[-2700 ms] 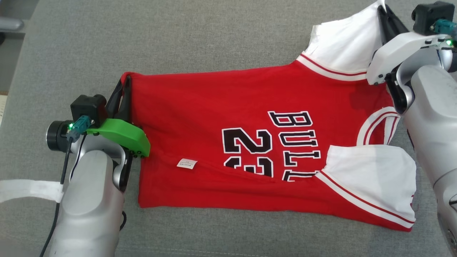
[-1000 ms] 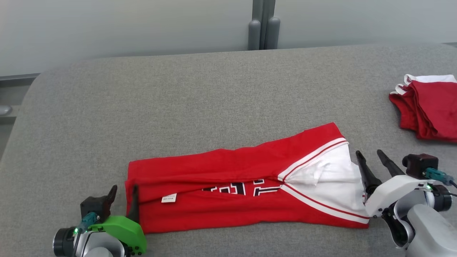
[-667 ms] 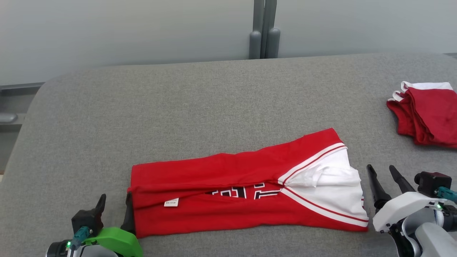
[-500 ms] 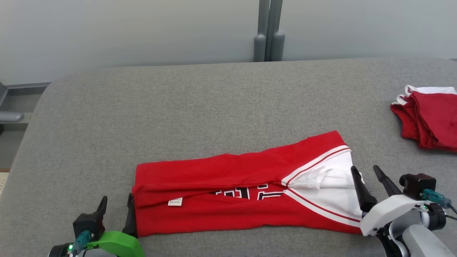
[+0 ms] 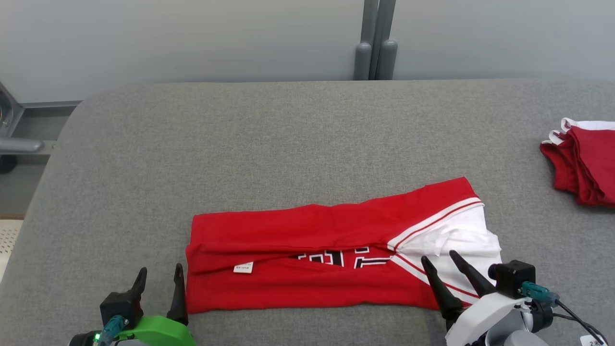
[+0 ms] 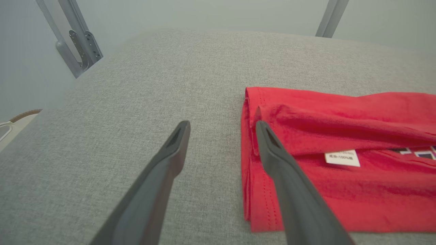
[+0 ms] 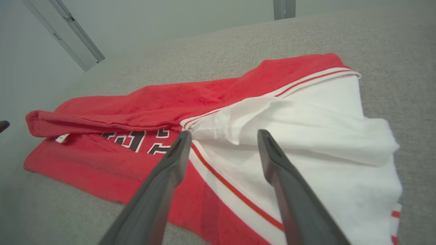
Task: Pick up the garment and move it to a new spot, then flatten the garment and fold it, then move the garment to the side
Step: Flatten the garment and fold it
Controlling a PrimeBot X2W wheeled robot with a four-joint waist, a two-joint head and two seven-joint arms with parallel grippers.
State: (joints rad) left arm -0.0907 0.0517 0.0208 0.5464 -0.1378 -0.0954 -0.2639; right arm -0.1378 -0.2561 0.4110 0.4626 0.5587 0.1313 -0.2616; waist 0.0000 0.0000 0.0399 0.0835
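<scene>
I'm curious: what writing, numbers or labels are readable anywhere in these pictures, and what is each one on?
"100%": on the white tag sewn to the red jersey; the characters around it are too blurred to read.
The black-and-white print on the jersey: mostly tucked into the fold, not readable.
The cable label at the head view's lower right corner: cut off, not readable.

Bare grey bench (image 5: 240, 144) open ahead and left of left gripper (image 5: 161, 268). Folded garment (image 5: 288, 230) just right of it, under right gripper (image 5: 438, 255). Well ahead-right of right gripper: red pile (image 5: 588, 168).
</scene>
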